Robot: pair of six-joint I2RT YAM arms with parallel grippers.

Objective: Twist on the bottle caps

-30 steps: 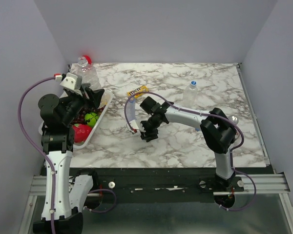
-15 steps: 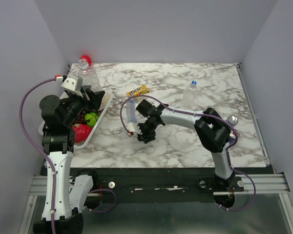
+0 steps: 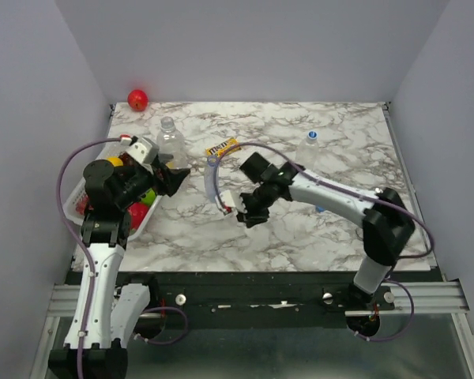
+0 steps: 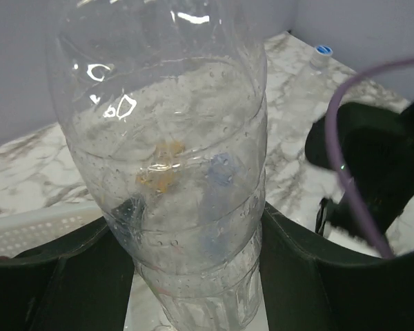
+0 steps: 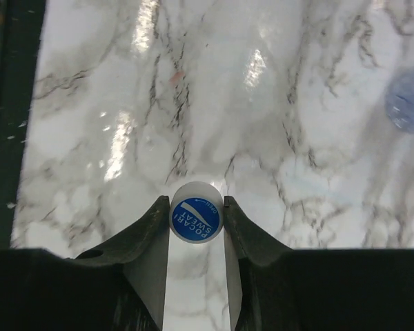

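Observation:
My left gripper [image 3: 172, 168] is shut on a wide colourless bottle [image 3: 170, 140] with an open neck, held upright near the basket's right end. In the left wrist view the bottle [image 4: 172, 158] fills the gap between the jaws of that gripper [image 4: 186, 231]. My right gripper [image 3: 249, 215] is shut on a blue-topped cap [image 5: 196, 215] printed "POCARI SWEAT", just above the marble at mid-table; the right wrist view shows the gripper [image 5: 196, 201]. A second blue cap [image 5: 408, 100] lies loose on the marble. A second clear bottle [image 3: 309, 154] with a blue cap on stands at the back right. The third bottle stands between the grippers.
A white basket [image 3: 91, 170] with red and green fruit stands at the left edge. A red ball [image 3: 137, 99] lies in the back left corner. A yellow candy packet [image 3: 221, 147] lies behind the bottle. The right arm's purple cable [image 3: 213, 185] loops between the grippers.
My left arm has carried the bottle from the back left corner rightward and forward, uncovering the red ball. My right gripper has shifted slightly right and closed on the cap.

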